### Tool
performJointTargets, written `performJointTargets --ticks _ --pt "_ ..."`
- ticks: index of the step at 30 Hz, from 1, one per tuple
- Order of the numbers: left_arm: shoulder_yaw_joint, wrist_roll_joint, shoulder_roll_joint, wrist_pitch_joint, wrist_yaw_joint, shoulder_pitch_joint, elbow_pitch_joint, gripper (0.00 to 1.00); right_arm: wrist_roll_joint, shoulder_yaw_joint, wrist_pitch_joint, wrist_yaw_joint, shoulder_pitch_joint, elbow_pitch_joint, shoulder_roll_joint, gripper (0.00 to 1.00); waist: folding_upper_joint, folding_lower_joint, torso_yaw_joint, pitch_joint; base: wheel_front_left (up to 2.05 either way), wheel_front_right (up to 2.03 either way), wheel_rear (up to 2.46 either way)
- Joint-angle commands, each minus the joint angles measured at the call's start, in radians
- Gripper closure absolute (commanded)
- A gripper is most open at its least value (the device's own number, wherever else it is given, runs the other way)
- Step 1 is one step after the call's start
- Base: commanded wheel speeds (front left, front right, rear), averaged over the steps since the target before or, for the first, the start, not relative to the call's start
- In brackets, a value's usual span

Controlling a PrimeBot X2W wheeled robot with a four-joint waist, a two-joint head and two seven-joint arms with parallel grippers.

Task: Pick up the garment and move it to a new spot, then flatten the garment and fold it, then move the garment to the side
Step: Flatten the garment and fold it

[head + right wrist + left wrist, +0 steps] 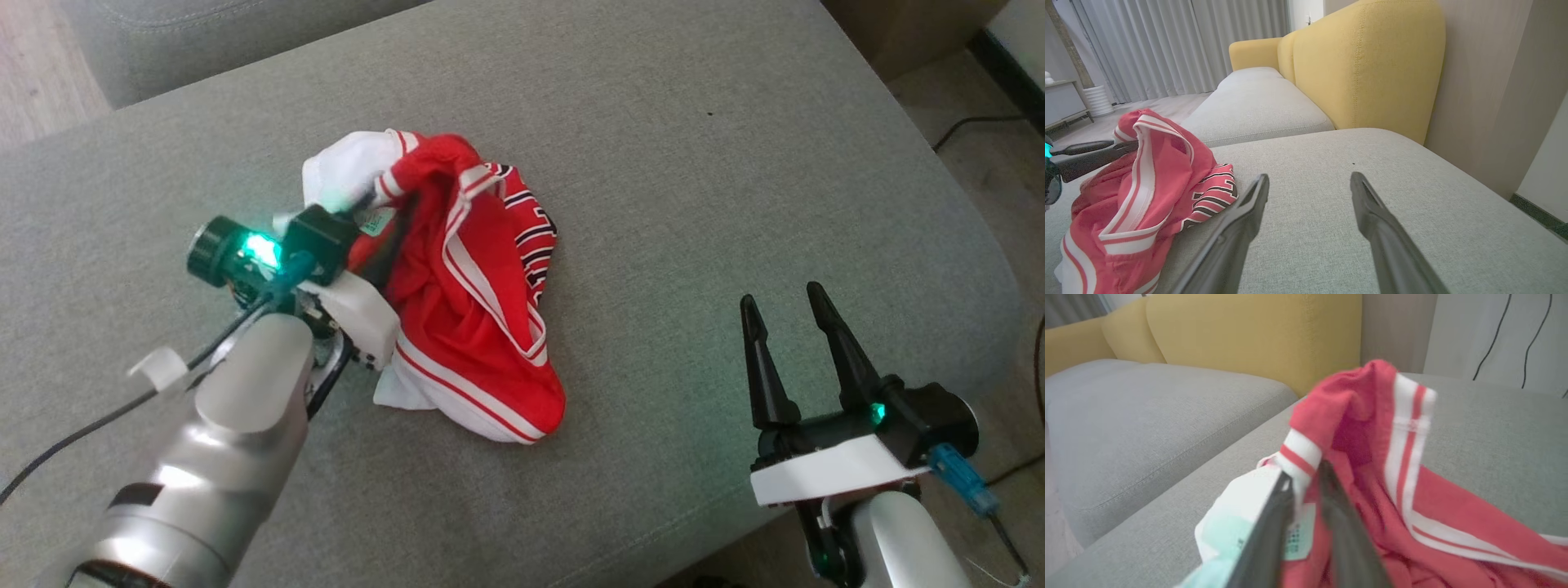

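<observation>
Grey sofa seat (653,163), yellow backrest (1372,61), curtains (1167,41)

- A broad grey fabric cushion (694,122) is spreading across the foreground, with soft, even light falling on its weave.
- A mustard-yellow sofa back (1367,61) is rising beyond it, and a second grey seat cushion (1257,102) is lying alongside.
- Pale pleated curtains (1167,41) are hanging down to the floor at the far end.
- A light wood-look floor (41,73) is showing beside the sofa.
- A beige wall panel (1486,81) is standing just beside the yellow back.
- A low grey cabinet (1061,102) is sitting near the curtains.
</observation>
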Motion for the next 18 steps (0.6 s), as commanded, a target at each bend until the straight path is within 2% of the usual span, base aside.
performJointTargets --ticks 1,5,9,18 --pt "0.012 -0.012 0.019 0.001 0.002 -0.054 -0.018 1.00 0.004 0.018 -0.011 0.008 -0.031 -0.030 -0.005 0.00 0.0000 0.0000 -0.001 0.000 0.00 0.00 0.00" --pt "-0.027 -0.075 0.017 0.001 0.002 -0.078 0.007 1.00 0.011 0.017 -0.011 0.008 -0.028 -0.028 -0.005 0.00 0.0000 0.0000 -0.005 -0.003 0.00 0.00 0.00" --pt "0.029 -0.123 0.041 -0.024 0.011 -0.138 0.015 1.00 0.015 0.003 -0.011 0.008 -0.018 -0.028 -0.005 0.00 0.0000 0.0000 0.020 -0.014 0.00 0.00 0.00" --pt "0.136 -0.132 0.151 -0.038 0.149 -0.235 -0.050 1.00 0.009 0.002 -0.011 0.008 0.007 -0.016 -0.005 0.00 0.0000 0.0000 0.090 -0.071 0.00 0.00 0.00"
